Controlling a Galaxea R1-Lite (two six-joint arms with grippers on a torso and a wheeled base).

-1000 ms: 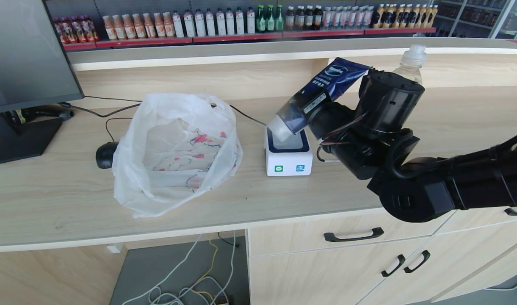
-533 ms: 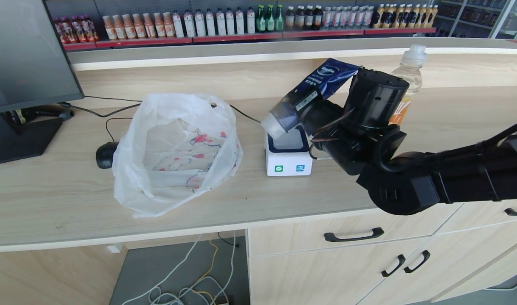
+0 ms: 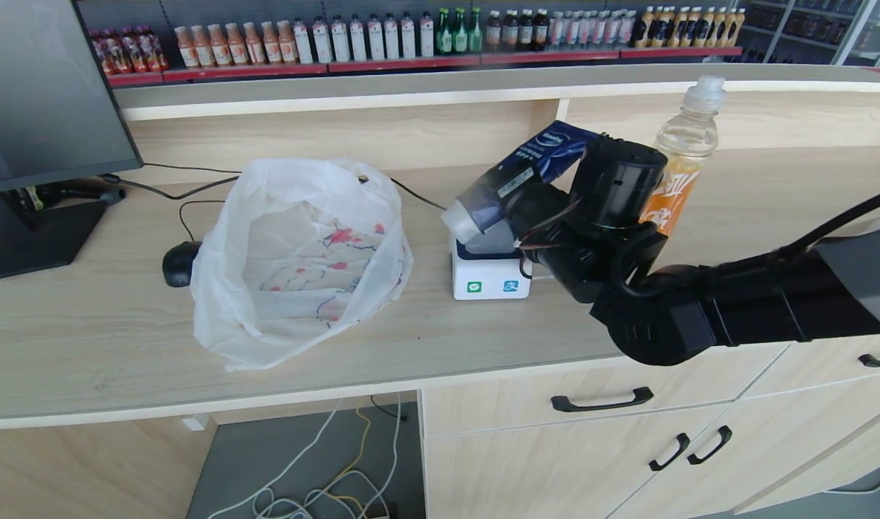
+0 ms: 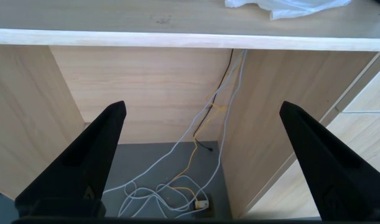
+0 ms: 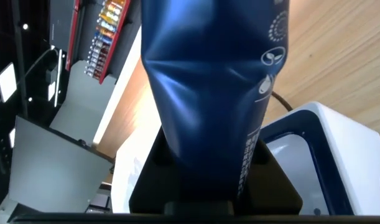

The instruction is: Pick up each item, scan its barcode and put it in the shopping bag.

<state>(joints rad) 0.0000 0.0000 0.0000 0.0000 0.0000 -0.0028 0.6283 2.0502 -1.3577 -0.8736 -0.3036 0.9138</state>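
Gripping the dark blue tube (image 3: pixel 551 148) mid-body over the scanner (image 3: pixel 490 277), the right end effector (image 3: pixel 530 198) is closed on it; the tube seems light, soft and squeezable.

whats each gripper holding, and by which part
The right gripper grips the dark blue tube around its middle, cap end near the scanner. The left gripper is open and empty.

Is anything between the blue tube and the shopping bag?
Nothing visible. The blue tube, held by the right gripper over the scanner, has only bare counter before the open shopping bag.
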